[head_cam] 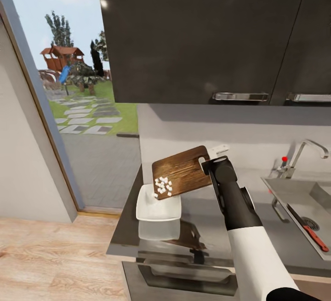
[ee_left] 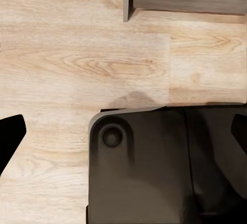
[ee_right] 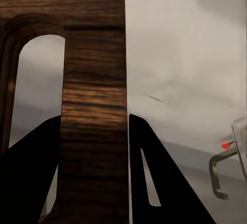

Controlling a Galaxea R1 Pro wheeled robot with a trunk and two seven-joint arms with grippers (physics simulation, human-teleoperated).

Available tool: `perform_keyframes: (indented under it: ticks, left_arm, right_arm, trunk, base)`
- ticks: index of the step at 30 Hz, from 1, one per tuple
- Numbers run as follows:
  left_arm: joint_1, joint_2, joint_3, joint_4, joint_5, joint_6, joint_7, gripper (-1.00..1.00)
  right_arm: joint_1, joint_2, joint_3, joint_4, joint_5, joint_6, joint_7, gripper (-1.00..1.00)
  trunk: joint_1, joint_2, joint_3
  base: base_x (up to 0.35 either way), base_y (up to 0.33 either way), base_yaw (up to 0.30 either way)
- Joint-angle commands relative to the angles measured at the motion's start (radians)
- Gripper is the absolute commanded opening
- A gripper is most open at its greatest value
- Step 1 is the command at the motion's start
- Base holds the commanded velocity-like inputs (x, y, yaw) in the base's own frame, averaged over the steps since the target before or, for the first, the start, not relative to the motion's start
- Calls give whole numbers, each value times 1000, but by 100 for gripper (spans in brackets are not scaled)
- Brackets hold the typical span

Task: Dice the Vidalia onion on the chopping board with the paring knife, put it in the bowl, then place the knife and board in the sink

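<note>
Grey countertop carries the white bowl, and I tilt the chopping board above it so the diced onion slides in. My right gripper pinches the board's handle end; the paring knife lies in the sink.

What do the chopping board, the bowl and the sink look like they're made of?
Chopping board: wood, judging by its brown grain, matte. Bowl: plain glossy white, possibly ceramic. Sink: brushed grey steel, going by its dull sheen.
</note>
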Motion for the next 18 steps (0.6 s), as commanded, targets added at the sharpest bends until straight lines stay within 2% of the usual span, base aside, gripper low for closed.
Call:
perform_keyframes:
  ticks: [1, 18]
  left_arm:
    - [0, 0, -9, -2, 9, -2, 4, 100]
    - [0, -1, -9, -2, 9, -2, 4, 100]
  right_arm:
    - [-1, 0, 0, -1, 11, 4, 9, -100]
    - [-1, 0, 0, -1, 10, 3, 9, -100]
  trunk:
    - [1, -2, 0]
    - [1, -2, 20]
  base:
    - [0, 0, 0]
    - [0, 0, 0]
